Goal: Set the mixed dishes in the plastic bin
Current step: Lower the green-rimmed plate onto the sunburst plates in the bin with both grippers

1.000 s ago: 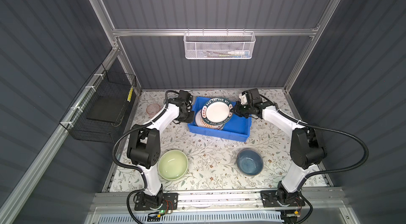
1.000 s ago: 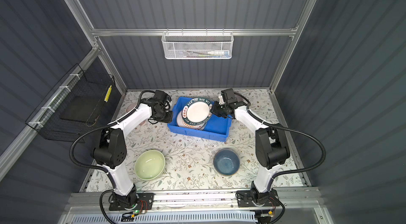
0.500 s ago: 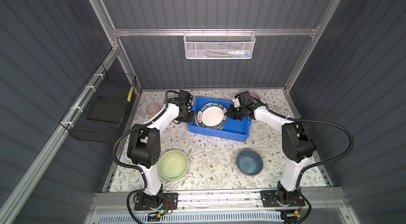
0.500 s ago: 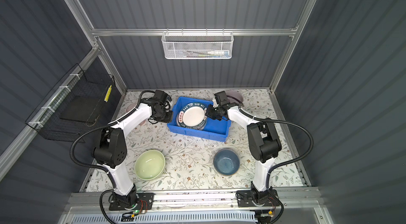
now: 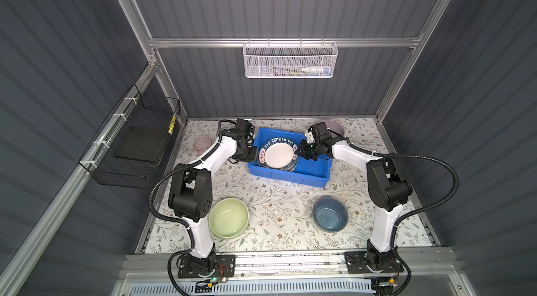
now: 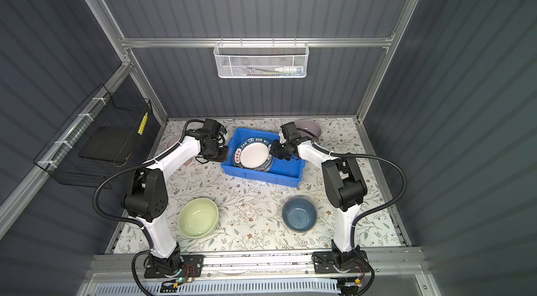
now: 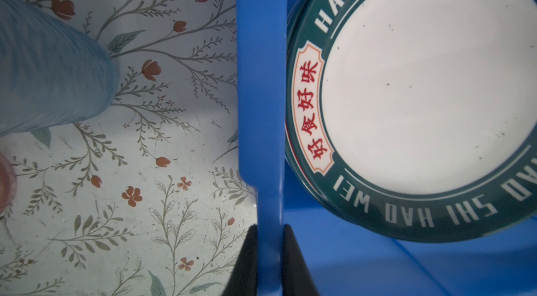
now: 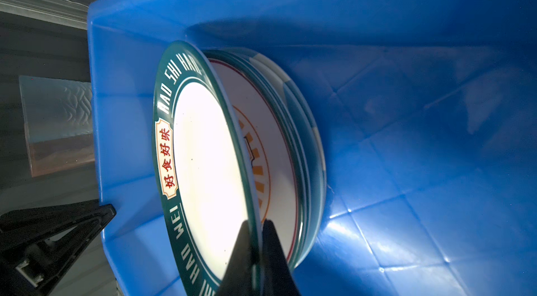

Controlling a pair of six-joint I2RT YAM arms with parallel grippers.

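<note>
Pinching lettered plate (image 8: 203,164) in plastic bin (image 8: 406,105): right gripper (image 8: 257,223)

Top views:
- Pink bowl (image 5: 337,127) at 1 o'clock from the bin (image 5: 287,177), partly hidden behind the right arm (image 5: 319,134).
- White mesh basket (image 5: 290,62): contents too small to name.

Right wrist view:
- Stacked plates (image 8: 279,146) mostly covered by the lettered plate (image 8: 203,164); count unclear.

Left wrist view:
- Blue tumbler (image 7: 49,76) blurred and cut by the frame edge.
- Pink tumbler (image 7: 4,184) only a blurred sliver.
- Lettered plate also cut off.
</note>
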